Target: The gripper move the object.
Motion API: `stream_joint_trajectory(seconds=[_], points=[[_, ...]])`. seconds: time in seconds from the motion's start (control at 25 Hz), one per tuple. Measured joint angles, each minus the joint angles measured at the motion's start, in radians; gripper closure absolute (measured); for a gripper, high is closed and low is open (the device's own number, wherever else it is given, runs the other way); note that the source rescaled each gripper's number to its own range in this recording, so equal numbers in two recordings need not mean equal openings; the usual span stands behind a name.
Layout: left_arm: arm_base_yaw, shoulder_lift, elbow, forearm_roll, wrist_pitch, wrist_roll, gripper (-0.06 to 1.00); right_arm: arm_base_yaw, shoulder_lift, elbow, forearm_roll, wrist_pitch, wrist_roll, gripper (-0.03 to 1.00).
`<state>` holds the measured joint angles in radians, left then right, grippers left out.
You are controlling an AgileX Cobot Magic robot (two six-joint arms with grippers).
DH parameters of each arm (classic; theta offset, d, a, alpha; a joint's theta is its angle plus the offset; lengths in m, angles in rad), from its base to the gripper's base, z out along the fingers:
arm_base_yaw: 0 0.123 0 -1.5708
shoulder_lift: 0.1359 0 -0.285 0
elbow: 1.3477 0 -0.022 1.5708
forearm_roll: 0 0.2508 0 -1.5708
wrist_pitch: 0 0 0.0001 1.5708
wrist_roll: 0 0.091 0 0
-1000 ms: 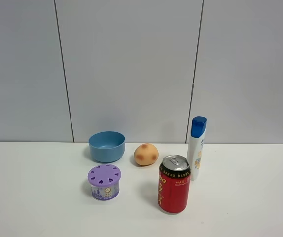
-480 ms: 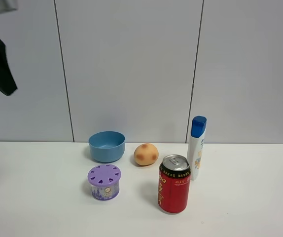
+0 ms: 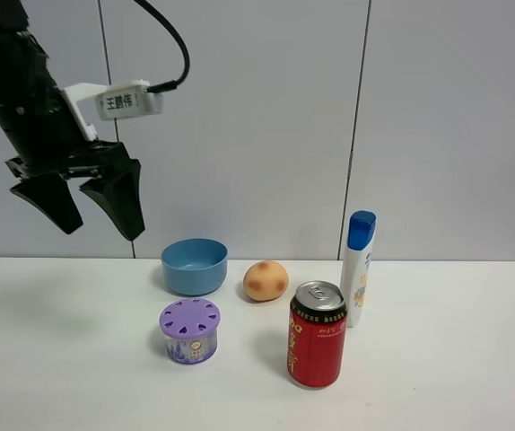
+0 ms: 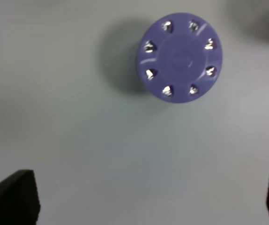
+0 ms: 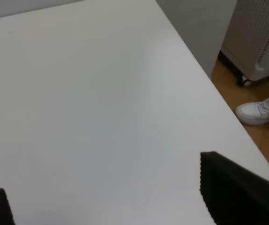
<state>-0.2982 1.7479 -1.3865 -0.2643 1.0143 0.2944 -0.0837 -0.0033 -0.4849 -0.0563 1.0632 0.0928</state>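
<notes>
The object, a small purple-lidded tub [image 3: 189,331], stands on the white table in front of the blue bowl. In the left wrist view its lid [image 4: 179,57] with a ring of petal holes shows from above. My left gripper [image 3: 99,223] is a black claw with a white label tag, open and empty, high above the table and up-left of the tub. Its fingertips [image 4: 12,199] show at that view's corners. My right gripper [image 5: 111,197] is open over bare table near the table's edge, out of the exterior view.
A blue bowl [image 3: 194,266] and a brown-spotted egg-shaped ball [image 3: 266,280] stand behind the tub. A red can [image 3: 317,334] and a white bottle with blue cap [image 3: 358,268] stand to its right. Floor, a white shoe [image 5: 261,110] and a white perforated unit [image 5: 261,37] lie past the table edge.
My left arm has come into the exterior view from the upper left, moving right and down toward the tub, its open claw now fully visible. The objects have not moved.
</notes>
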Motion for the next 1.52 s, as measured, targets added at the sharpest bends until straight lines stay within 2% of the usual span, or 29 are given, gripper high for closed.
stream_joint_trajectory(seconds=[0.32,0.52,0.64,0.92,1.52], points=[[-0.118,0.19,-0.152,0.026,-0.005,-0.062,-0.06,0.0,0.0,0.0,0.0,0.0,0.0,-0.03],[-0.171,0.285,-0.186,0.101,-0.021,-0.1,-0.06,0.0,0.0,0.0,0.0,0.0,0.0,-0.03],[-0.184,0.32,-0.186,0.144,-0.031,-0.111,-0.06,0.0,0.0,0.0,0.0,0.0,0.0,-0.03],[-0.185,0.369,-0.187,0.178,-0.076,-0.119,-0.06,0.0,0.0,0.0,0.0,0.0,0.0,-0.03],[-0.213,0.469,-0.191,0.188,-0.128,-0.12,-0.06,0.0,0.0,0.0,0.0,0.0,0.0,-0.03]])
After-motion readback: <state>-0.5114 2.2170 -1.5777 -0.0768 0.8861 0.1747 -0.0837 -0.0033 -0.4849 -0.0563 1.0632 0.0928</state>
